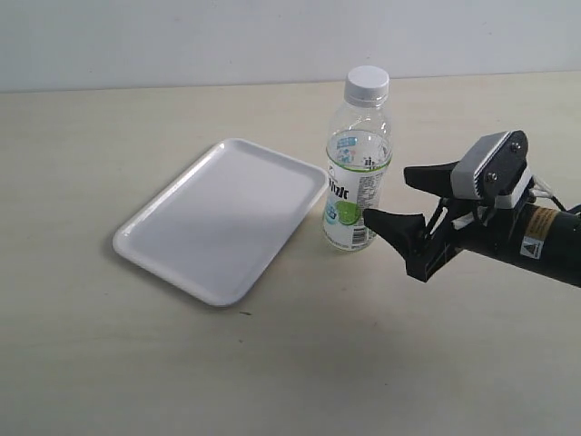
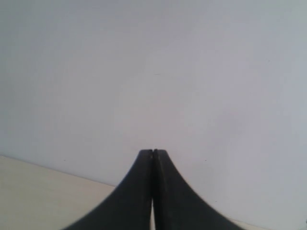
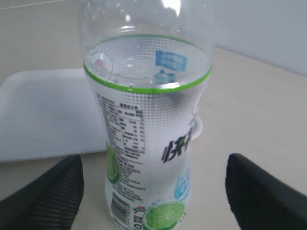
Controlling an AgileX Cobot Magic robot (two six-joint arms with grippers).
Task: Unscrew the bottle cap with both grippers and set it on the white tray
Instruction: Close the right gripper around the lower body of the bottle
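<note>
A: Exterior view. What stands on the table (image 1: 82, 363)?

B: The bottle (image 1: 357, 173) stands upright on the pale table, just beside the right-hand long edge of the white tray (image 1: 223, 218). The bottle cap (image 1: 367, 84) sits on the bottle's neck. The tray lies flat at a slant and carries nothing.

A: And the arm?

B: The right gripper (image 1: 387, 196) reaches in from the right edge of the view. Its two black fingers are spread wide and point toward the bottle's lower half. The lower fingertip (image 1: 372, 218) lies close beside the label (image 1: 352, 195); whether it touches cannot be told. A white-grey block (image 1: 490, 165) and a yellow sticker (image 1: 543, 224) sit on the arm behind the fingers. The left gripper does not appear in this view.

A: Left wrist view. What does it show?

B: The left gripper (image 2: 152, 152), its two black fingers pressed together with nothing between them, against a plain white wall (image 2: 153, 72). A strip of the table shows at one corner.

A: Right wrist view?

B: The bottle fills the middle, its label showing a green lime picture (image 3: 163, 214). The two spread fingers (image 3: 48, 196) flank it, one on each side and both apart from it. The tray lies behind the bottle. The cap is cut off from this view.
</note>
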